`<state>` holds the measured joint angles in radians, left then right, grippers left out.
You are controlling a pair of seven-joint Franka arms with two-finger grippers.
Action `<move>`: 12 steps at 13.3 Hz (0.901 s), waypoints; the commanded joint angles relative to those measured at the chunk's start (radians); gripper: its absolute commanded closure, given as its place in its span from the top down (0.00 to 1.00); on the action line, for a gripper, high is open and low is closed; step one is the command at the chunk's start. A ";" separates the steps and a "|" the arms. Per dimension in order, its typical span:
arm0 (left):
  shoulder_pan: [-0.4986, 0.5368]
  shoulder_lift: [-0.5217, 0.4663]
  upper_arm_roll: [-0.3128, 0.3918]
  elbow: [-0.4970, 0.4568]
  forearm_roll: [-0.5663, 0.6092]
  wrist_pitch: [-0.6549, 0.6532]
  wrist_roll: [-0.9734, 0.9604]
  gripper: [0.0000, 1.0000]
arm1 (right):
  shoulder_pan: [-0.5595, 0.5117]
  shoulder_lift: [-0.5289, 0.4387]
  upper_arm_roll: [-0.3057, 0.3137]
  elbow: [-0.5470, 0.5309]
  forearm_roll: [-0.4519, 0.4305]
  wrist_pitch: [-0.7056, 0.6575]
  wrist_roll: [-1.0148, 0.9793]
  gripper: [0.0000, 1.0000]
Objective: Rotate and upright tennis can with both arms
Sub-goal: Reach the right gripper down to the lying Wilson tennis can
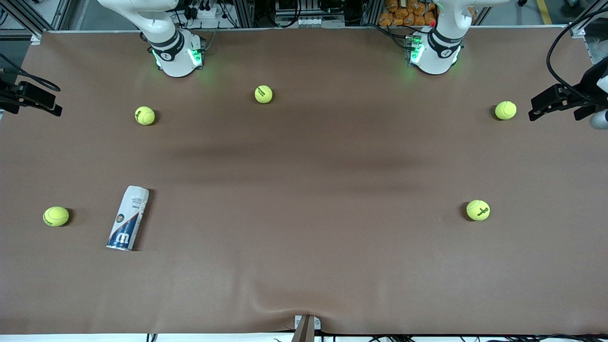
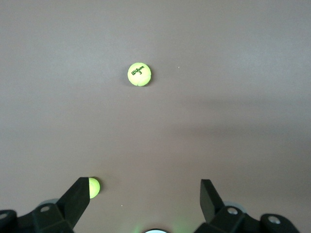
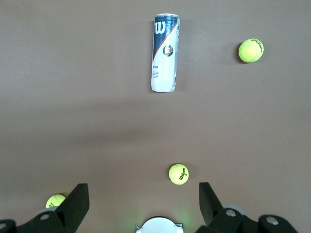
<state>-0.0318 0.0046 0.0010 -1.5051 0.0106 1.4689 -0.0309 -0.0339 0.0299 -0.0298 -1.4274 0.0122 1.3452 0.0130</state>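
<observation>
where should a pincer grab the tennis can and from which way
Probably across the white-grey middle of the tennis can, coming straight down from above. It lies flat on the table, so its round sides are bare for the fingers, with the nearest tennis ball well apart. The right pincer, open, starts nearer.

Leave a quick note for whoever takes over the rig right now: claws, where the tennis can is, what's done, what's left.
Left claw: open, empty, up over the table, waiting.
Right claw: open, empty, also up over the table.
Tennis can: lying on its side toward the right arm's end, dark blue end nearer the front camera, a tennis ball beside it.
Done: nothing, the can is untouched.
Left: grasp, rotate and stand the can upright with both arms.
</observation>
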 commanded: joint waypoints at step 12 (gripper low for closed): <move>0.003 0.003 -0.006 0.002 -0.011 0.002 -0.004 1.00 | -0.043 0.261 0.005 -0.036 -0.008 0.227 0.004 1.00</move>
<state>-0.0323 0.0123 0.0002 -1.5053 0.0106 1.4692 -0.0310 -0.0546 0.1723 -0.0355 -1.4894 0.0089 1.5121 0.0132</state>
